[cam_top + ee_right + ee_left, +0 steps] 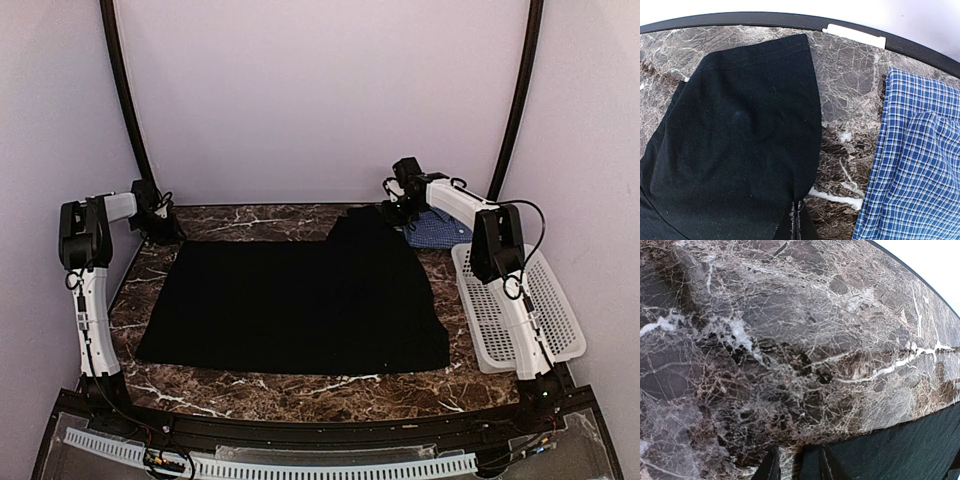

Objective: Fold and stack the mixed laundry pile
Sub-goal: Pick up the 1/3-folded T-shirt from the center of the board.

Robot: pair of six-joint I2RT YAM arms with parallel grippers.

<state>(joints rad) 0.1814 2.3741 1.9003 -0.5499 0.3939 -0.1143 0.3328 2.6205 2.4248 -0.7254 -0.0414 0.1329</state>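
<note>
Robotics lab cell: twin arms (88,300) bolted to a marble-patterned counter (300,392), with white walls (320,100) and black frame poles (124,100) rising beyond the left hand (170,236) and right hand (393,212).

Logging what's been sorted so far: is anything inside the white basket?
No garment shows in the white basket; its perforated floor is bare where visible. The right arm crosses it and covers a strip, so that part cannot be checked.
</note>
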